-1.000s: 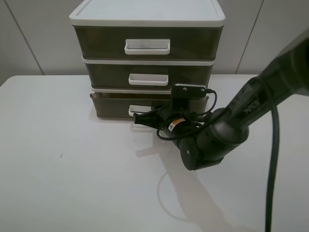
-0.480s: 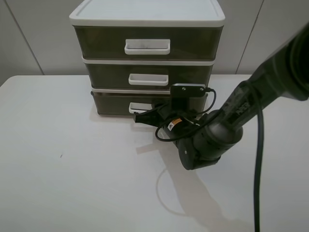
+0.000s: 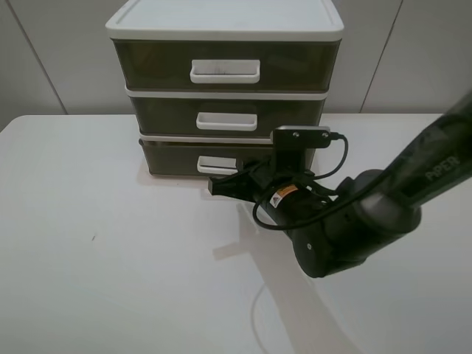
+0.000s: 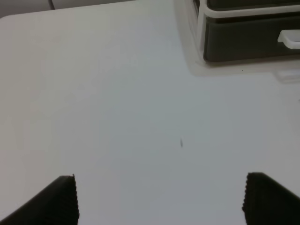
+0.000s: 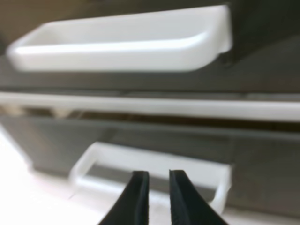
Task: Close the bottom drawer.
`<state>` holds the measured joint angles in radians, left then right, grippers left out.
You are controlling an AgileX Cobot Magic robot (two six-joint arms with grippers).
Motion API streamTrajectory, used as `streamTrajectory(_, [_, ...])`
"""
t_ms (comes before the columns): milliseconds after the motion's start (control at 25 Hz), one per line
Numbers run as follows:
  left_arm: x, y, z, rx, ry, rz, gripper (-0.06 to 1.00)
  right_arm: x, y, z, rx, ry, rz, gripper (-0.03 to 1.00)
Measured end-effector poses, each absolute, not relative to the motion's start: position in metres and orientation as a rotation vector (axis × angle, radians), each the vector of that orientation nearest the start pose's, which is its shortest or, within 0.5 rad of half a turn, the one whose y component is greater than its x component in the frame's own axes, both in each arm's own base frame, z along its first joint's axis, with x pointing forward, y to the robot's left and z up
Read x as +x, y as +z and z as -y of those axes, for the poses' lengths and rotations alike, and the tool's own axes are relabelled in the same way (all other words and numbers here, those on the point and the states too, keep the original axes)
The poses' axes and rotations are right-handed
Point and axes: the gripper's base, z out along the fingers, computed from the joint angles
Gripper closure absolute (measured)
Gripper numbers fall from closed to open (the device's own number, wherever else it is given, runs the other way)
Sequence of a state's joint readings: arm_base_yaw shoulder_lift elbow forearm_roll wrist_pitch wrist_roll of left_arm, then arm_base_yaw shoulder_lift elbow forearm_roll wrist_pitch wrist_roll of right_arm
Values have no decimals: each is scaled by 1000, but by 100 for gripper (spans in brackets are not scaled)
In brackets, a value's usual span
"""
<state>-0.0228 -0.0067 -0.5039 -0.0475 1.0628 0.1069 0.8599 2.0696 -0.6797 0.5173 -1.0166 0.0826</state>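
The bottom drawer (image 3: 171,158) is the lowest of three olive-brown drawers in the white-framed unit (image 3: 225,22). Its front looks about level with the drawers above. Its white loop handle (image 3: 213,164) is partly hidden by my right arm. My right gripper (image 3: 213,186) is shut and empty, its tips just in front of and slightly below the handle, apart from it. In the right wrist view the handle (image 5: 150,168) sits right behind the closed fingers (image 5: 138,197). My left gripper (image 4: 161,201) is open over bare table, far from the drawer (image 4: 243,40).
The middle drawer (image 3: 226,122) and top drawer (image 3: 225,71) are closed. The white table (image 3: 110,258) carries the unit at its back edge. My right arm's black body (image 3: 332,225) and cable lie in front of the unit's right half.
The bottom drawer stood slightly out a second ago and has been pushed in. My right gripper has since drawn back a little from it, towards the front right.
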Motion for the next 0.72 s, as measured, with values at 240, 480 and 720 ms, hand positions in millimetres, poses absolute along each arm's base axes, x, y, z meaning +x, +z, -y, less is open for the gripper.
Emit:
streamTrajectory(240, [-7,278,4,134,-4,-2030,23,204,112,-218,-258,485,-1949,86])
streamTrajectory(480, [-7,278,4,134,-4,-2030,23,202,138,-176,-180,483,-2173,27])
streamTrajectory(720, [-7,278,4,134,-4,-2030,23,199,185,-111,9,500,-2386,15])
